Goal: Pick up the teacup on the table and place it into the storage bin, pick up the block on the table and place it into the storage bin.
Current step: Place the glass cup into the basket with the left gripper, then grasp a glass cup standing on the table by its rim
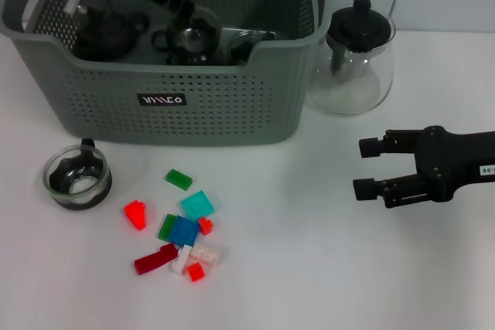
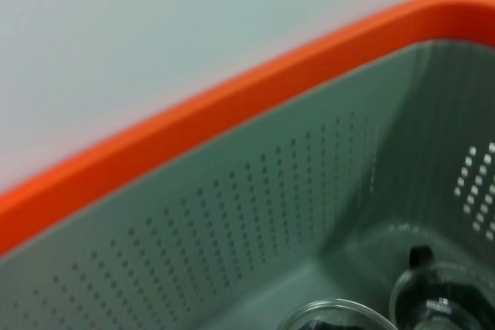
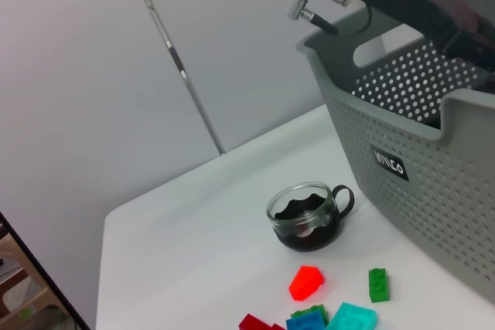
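The left gripper [image 1: 203, 30] is reached down inside the storage bin [image 1: 209, 106], low above its floor; whether its fingers are parted or closed cannot be told, as they are hidden among dark shapes there. Close around it, on the bin's floor, glass cups with dark bases are seen, one just beside it [image 1: 110, 30] toward the bin's left end. In the left wrist view only the bin's perforated inner wall, an orange rim strip [image 2: 232, 113] and the rims of two glass cups [image 2: 445, 299] are shown.

Outside the bin, in front of its left end and well apart from the left gripper, a teacup [image 1: 76, 177] is stood upright on the table [image 1: 309, 268], its handle turned toward the bin. To the right of that teacup, a scatter of blocks [image 1: 182, 226] is laid on the table: red, green, teal, blue, dark red and white pieces, some touching.

The right gripper [image 1: 370, 168] is held over the table at the right, its fingers spread apart with nothing between them, well apart from the blocks. Beyond it, just beside the bin's right end, a glass teapot [image 1: 354, 56] with a black lid is stood.
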Action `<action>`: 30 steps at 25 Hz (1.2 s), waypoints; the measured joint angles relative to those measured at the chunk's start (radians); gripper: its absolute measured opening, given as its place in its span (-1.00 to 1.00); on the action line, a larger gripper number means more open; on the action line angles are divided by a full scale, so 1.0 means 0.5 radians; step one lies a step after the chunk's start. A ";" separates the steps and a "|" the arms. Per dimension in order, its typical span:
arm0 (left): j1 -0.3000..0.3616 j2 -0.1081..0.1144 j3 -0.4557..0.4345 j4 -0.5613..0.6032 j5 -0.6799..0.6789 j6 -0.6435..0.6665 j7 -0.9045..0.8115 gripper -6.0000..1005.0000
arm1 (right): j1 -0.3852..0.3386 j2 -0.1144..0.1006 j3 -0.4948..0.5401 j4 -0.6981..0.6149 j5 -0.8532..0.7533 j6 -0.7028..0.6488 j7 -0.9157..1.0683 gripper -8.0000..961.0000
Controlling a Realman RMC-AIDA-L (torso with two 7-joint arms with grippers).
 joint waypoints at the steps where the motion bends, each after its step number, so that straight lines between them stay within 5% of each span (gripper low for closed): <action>1: 0.007 -0.006 -0.003 0.034 -0.005 0.010 0.000 -0.57 | 0.000 -0.001 0.001 0.000 0.000 0.000 -0.001 0.97; 10: 0.160 -0.056 -0.078 0.592 -0.321 0.244 -0.034 -0.02 | -0.005 -0.011 0.001 -0.003 0.000 -0.003 -0.004 0.97; 14: 0.322 -0.050 -0.194 0.864 -0.803 0.459 0.061 0.33 | -0.009 -0.015 0.004 -0.011 0.000 -0.004 -0.007 0.96; 17: 0.515 -0.036 -0.326 1.021 -1.412 0.829 0.334 0.50 | -0.017 -0.016 0.011 -0.013 0.000 -0.011 -0.014 0.97; 23: 0.722 -0.062 -0.639 1.075 -1.937 1.595 0.805 0.50 | -0.019 -0.014 0.050 -0.005 0.009 -0.030 -0.034 0.97; 30: 1.025 -0.107 -0.710 1.103 -1.905 1.963 1.259 0.50 | -0.019 0.000 0.060 -0.002 0.004 -0.031 -0.040 0.97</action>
